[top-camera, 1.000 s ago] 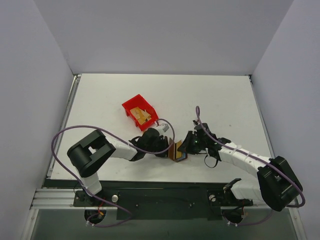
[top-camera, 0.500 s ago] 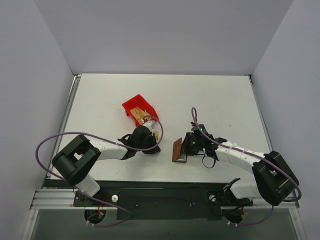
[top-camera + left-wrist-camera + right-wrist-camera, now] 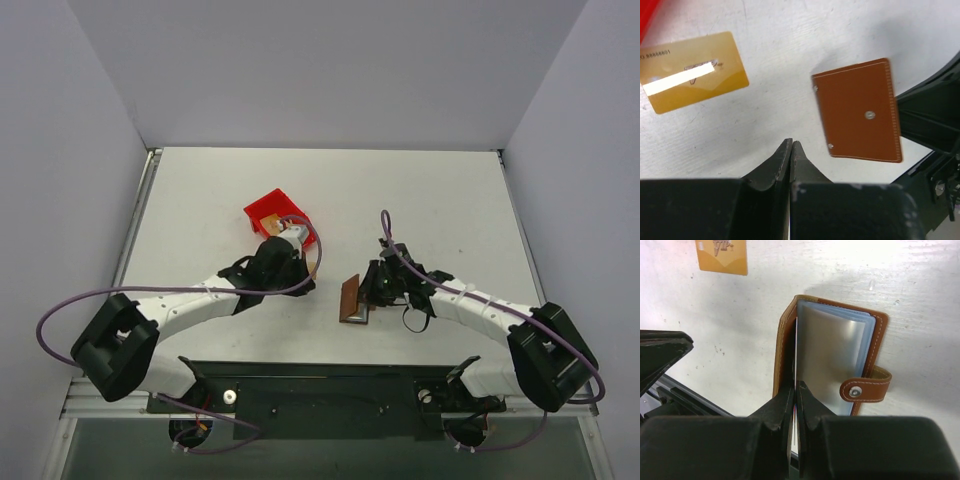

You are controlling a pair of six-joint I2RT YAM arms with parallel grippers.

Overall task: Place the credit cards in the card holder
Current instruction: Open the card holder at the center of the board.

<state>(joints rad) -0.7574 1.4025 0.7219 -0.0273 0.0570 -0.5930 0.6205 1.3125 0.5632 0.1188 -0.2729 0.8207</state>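
Note:
The card holder [image 3: 835,360] is a brown wallet standing open on the table, its blue pocket panels and snap tab facing my right wrist view. My right gripper [image 3: 796,386] is shut on one thin inner panel of it. In the top view the card holder [image 3: 350,298] is to the left of the right gripper [image 3: 368,292]. One gold credit card [image 3: 692,72] lies flat on the table, apart from the holder. My left gripper [image 3: 790,144] is shut with nothing in it, hovering between that card and the holder's brown cover [image 3: 857,110]. From above, the left gripper [image 3: 298,278] is next to the red bin.
A red plastic bin [image 3: 272,210] stands behind the left gripper, partly hidden by it. The gold card [image 3: 315,262] lies just right of the bin. White walls close in the table at the back and both sides.
My left arm has drawn back from the card holder toward the red bin, still shut. The right gripper keeps its hold, and the holder has shifted slightly.

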